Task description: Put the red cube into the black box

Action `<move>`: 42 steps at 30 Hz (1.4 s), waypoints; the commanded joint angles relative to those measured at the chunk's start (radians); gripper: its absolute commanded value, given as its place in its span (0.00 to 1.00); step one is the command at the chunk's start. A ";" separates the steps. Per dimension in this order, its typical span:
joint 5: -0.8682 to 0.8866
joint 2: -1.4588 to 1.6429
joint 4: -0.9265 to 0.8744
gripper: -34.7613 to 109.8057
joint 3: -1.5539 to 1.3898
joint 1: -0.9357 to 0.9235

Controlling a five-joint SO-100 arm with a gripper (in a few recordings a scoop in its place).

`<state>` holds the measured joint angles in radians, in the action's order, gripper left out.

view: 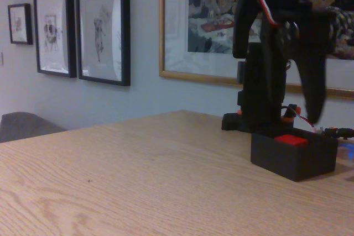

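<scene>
Red cube (pixel 291 140) in black box (pixel 293 160), hand (pixel 301 111) above

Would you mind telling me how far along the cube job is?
Done, by the look of it: the cube sits in the box, its top showing above the rim. In hand: nothing; the pincer hangs above the box holding nothing, though I cannot tell how wide it stands. Left: only drawing the arm away.

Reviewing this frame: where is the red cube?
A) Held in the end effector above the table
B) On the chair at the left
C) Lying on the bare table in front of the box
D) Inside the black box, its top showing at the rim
D: in the fixed view the red cube sits inside the black box, its top showing at the rim, with the end effector above it holding nothing.
</scene>
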<state>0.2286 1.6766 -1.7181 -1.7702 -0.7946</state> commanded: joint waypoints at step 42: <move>-0.267 0.583 0.466 0.24 -0.520 0.600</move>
<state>-0.0261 2.2243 -1.2395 -2.2856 -0.1917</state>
